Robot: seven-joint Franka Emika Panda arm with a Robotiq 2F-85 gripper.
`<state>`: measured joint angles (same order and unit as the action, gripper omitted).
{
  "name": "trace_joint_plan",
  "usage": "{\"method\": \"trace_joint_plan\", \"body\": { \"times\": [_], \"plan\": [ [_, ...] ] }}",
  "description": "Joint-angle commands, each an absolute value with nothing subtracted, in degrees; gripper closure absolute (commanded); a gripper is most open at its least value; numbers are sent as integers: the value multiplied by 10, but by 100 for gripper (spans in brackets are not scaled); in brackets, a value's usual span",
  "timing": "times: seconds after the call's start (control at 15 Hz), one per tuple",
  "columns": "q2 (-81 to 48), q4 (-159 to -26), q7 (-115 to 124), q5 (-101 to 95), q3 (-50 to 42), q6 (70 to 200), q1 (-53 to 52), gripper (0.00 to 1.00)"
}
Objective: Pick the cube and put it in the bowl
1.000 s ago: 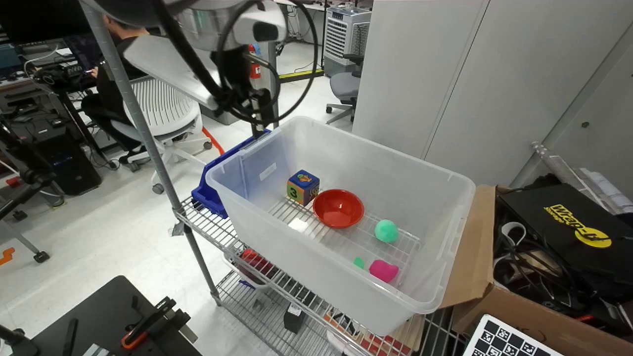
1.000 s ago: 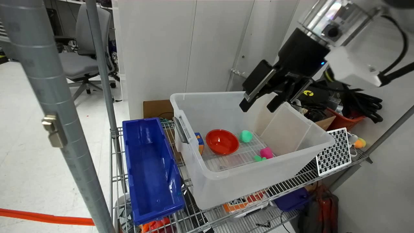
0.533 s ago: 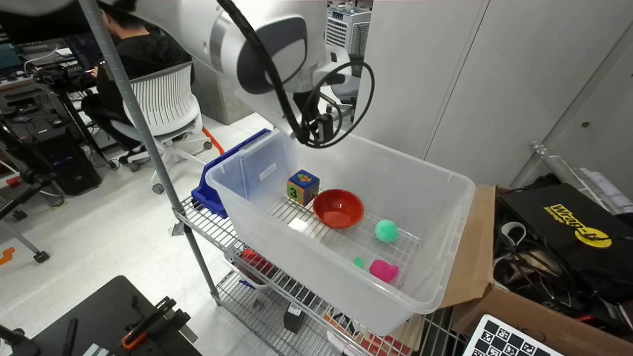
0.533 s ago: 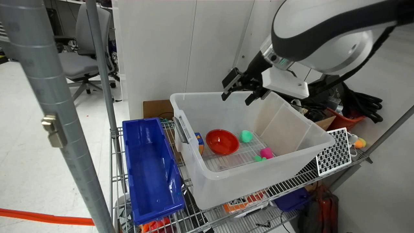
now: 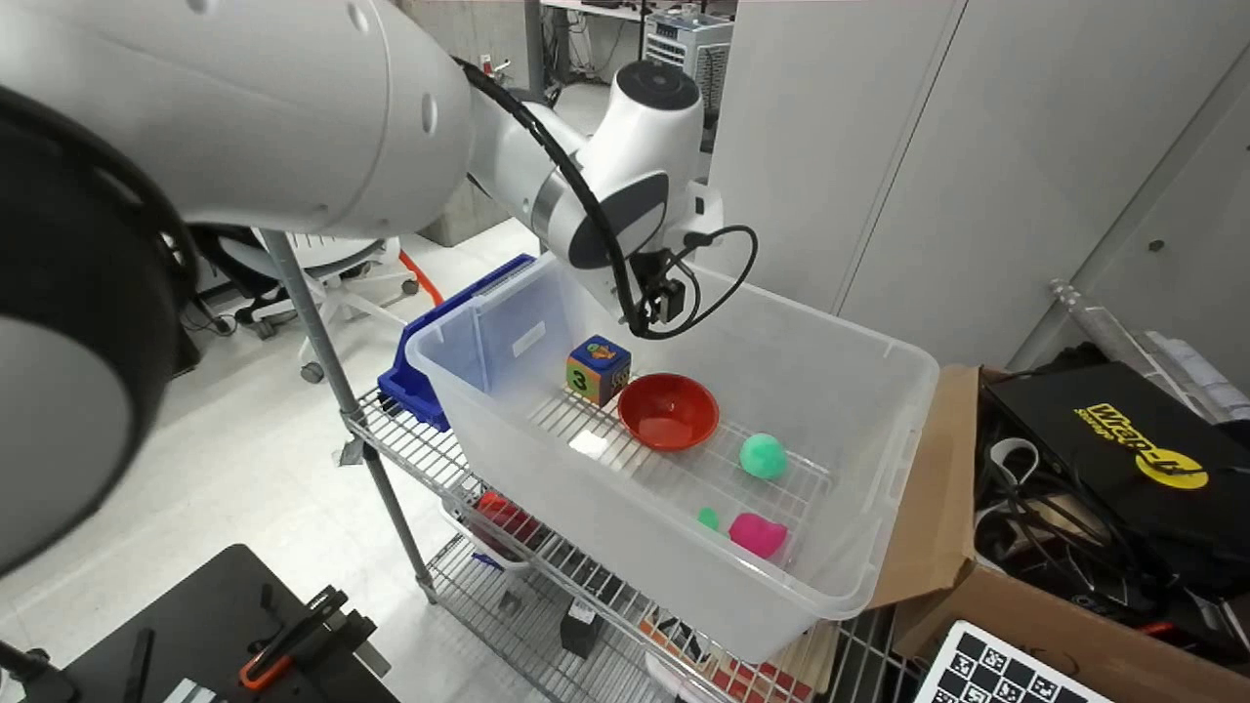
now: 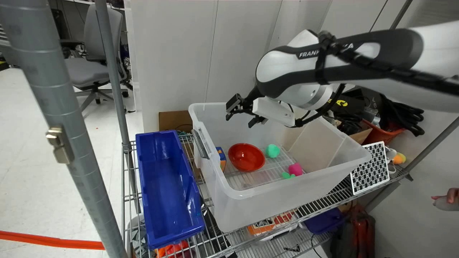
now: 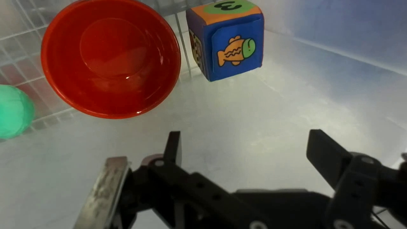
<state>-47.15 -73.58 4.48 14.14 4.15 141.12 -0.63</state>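
Blue on one face, green and orange on another, the cube (image 7: 235, 47) sits on the floor of the translucent tub (image 6: 272, 204), just beside the red bowl (image 7: 111, 60) and outside it. The pincer (image 7: 244, 136) hangs over the tub, its fingers (image 7: 327, 156) spread well apart, clear of the cube. A green ball (image 7: 14, 111) lies across the bowl from the cube; a pink piece (image 5: 757, 534) lies farther off.

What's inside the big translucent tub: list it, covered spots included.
In the tub lie the cube, the red bowl, a green ball, a small green piece and a pink piece. The spot directly under each is covered and cannot be seen.
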Motion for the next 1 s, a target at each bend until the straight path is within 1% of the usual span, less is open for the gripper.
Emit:
{"method": "trace_joint_plan", "body": {
  "times": [0.0,0.33,0.93],
  "plan": [
    [-584,-596,76,142,46,1394,-7,0],
    [-682,-484,109,138,50,1346,-17,0],
    [-756,-395,167,121,36,1230,-37,0]
  ]
}}
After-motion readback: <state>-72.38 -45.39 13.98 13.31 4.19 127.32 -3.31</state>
